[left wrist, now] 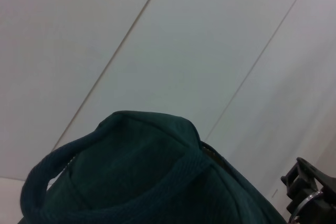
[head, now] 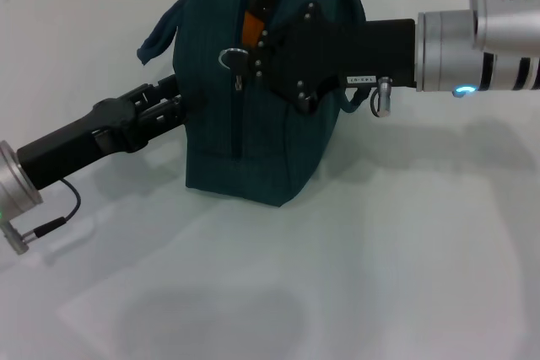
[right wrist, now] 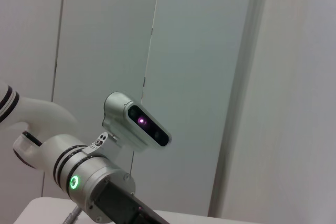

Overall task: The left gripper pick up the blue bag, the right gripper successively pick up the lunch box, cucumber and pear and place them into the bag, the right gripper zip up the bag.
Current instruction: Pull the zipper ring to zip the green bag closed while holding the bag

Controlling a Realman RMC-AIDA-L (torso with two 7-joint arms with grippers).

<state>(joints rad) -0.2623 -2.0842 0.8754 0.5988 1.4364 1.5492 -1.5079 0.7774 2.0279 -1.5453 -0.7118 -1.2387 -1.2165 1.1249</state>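
The blue bag (head: 253, 132) stands upright on the white table, far centre. My left gripper (head: 173, 100) reaches in from the lower left and is open at the bag's left side. My right gripper (head: 251, 61) comes in from the right across the bag's upper part, its tips closed on the ring zipper pull (head: 230, 58). Below the ring the zipper is closed. Above it the bag gapes and shows the orange pear (head: 251, 27). The lunch box and cucumber are hidden. The left wrist view shows the bag's top and handle (left wrist: 131, 177) and part of my right gripper (left wrist: 310, 190).
The white table (head: 380, 276) stretches bare in front of and to the right of the bag. A loose bag handle (head: 159, 35) hangs off its left side. A thin cable (head: 66, 208) loops from my left wrist. The right wrist view shows my left arm with its wrist camera, and the wall.
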